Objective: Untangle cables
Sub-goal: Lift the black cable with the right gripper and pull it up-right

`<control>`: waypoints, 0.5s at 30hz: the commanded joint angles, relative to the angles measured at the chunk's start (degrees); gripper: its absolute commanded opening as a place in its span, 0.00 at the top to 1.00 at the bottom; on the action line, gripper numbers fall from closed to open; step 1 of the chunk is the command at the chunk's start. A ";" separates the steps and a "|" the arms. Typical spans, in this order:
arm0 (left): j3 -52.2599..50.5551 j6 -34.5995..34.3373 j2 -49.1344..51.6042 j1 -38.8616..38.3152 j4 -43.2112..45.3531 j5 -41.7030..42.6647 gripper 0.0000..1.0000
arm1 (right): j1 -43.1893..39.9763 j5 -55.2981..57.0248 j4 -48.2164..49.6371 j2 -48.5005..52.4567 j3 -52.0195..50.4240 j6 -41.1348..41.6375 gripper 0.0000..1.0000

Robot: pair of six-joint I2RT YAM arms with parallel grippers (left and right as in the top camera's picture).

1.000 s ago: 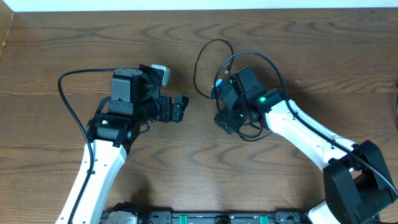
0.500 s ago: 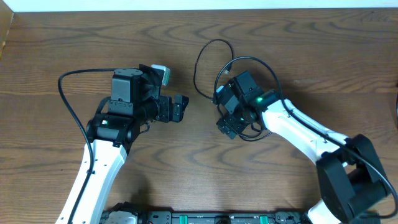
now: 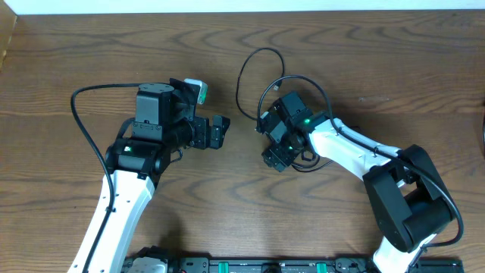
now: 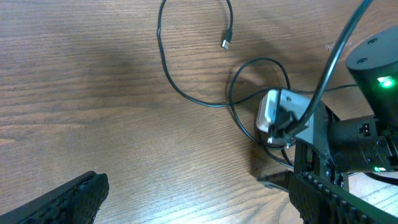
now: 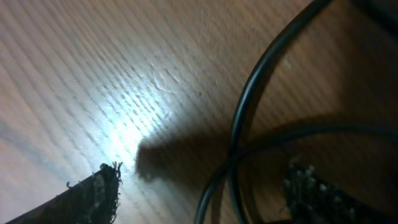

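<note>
Black cable [image 5: 247,93] crosses between right arm's [image 3: 345,148] low, parted jaws

No legible text, label, brand, number or sign in any view.

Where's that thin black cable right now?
In the overhead view, the thin black cable loops on the table right of centre, partly beneath the open jaws of the right gripper.
</note>
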 commanded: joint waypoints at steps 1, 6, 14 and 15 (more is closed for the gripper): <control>-0.22 0.35 0.22 0.20 0.02 0.70 0.03 | 0.39 -0.83 -0.42 2.82 -0.57 0.00 0.20; -0.22 0.35 0.22 0.20 0.02 0.72 0.03 | 0.39 -0.83 0.11 4.37 -0.57 0.00 0.23; -0.22 0.35 0.22 0.20 0.02 0.70 0.02 | 0.39 -0.79 1.27 5.35 -0.57 0.00 0.44; -0.22 0.35 0.22 0.20 0.02 0.70 0.03 | 0.39 -0.79 1.44 5.35 -0.57 0.00 0.45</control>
